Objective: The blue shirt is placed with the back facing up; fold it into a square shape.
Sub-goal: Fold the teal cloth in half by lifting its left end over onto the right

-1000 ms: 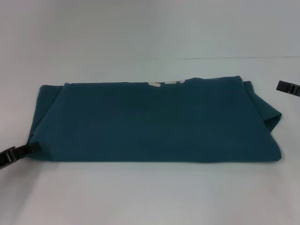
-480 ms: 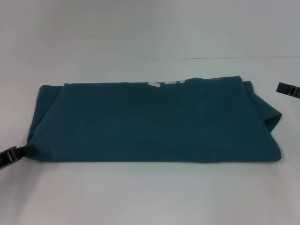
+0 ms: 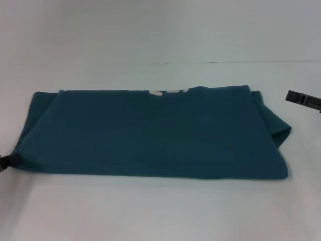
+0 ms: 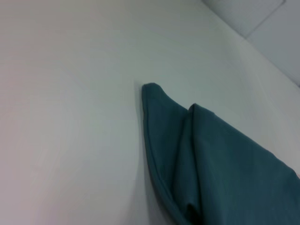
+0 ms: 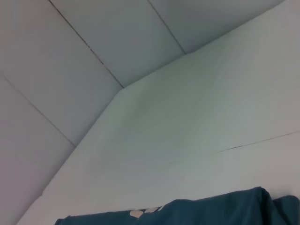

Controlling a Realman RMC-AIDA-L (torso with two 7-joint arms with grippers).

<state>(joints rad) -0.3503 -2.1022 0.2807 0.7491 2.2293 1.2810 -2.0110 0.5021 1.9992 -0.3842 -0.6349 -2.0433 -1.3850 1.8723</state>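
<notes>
- Head view: blue shirt [image 3: 150,133] lies folded into a wide band across the white surface [image 3: 150,211], a few white marks showing at its far edge. Left hand [image 3: 4,162] touches the shirt's near left corner at the frame edge; it pinches the cloth. Right hand [image 3: 303,99] hangs off the shirt's right end, apart from it, its state unclear.
- Left wrist view: a folded shirt corner with stitched hem rests on the surface.
- Right wrist view: the shirt's far edge runs along the bottom, pale wall panels [image 5: 93,42] behind.
</notes>
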